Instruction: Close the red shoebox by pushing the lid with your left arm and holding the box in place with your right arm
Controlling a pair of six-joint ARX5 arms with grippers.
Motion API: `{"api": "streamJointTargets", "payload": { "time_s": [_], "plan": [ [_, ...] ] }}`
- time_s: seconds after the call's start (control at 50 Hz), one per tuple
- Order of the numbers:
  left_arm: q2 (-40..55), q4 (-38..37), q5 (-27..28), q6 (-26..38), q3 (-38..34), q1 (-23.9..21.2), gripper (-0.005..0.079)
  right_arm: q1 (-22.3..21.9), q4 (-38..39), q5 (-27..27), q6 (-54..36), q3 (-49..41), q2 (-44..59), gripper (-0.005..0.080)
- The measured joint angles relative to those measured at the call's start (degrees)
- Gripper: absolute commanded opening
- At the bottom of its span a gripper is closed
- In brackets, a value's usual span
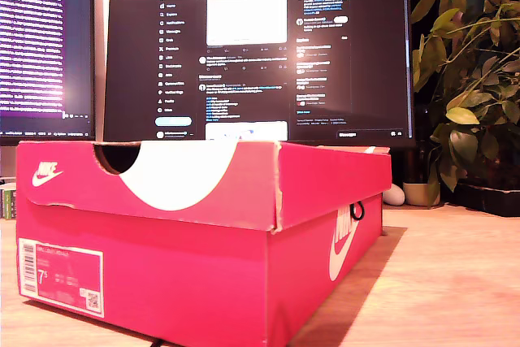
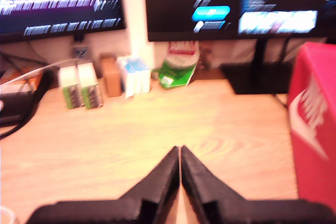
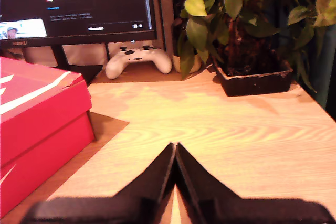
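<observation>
My first end effector (image 2: 180, 153) has its jaws pressed together with nothing between them, low over the bare wooden table (image 2: 157, 129). The red shoebox (image 2: 314, 124) stands off to one side of it, near but not touching; ahead, along the table's far edge, sit small boxes (image 2: 80, 86) and a green packet (image 2: 177, 69) under two monitors (image 2: 236, 3).

My second end effector (image 3: 176, 150) is likewise closed on nothing — its fingertips meet in a point above the table. The shoebox lies beside it, apart from the jaws, with its lid (image 3: 37, 85) down on the base. Ahead of this end effector rest a white game controller (image 3: 137, 59) and a potted plant (image 3: 241, 40).

In the exterior view the shoebox fills the foreground on the table, lid seated over the base — neither end effector shows there.
</observation>
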Motion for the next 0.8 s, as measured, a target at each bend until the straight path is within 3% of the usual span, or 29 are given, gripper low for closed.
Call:
{"api": "streamJointTargets", "payload": {
  "time_s": [0.18,0.8],
  "plan": [
    [0.0,-0.8,-4.2,-1.6,0.0,0.0,-0.0019,1.1,0.0,-0.2,0.2,0.0,0.0,-0.0012],
    [0.0,-3.7,-4.2,-2.8,0.0,0.0,-0.0019,1.1,0.0,0.3,1.8,0.0,0.0,-0.0012]
  ]
}}
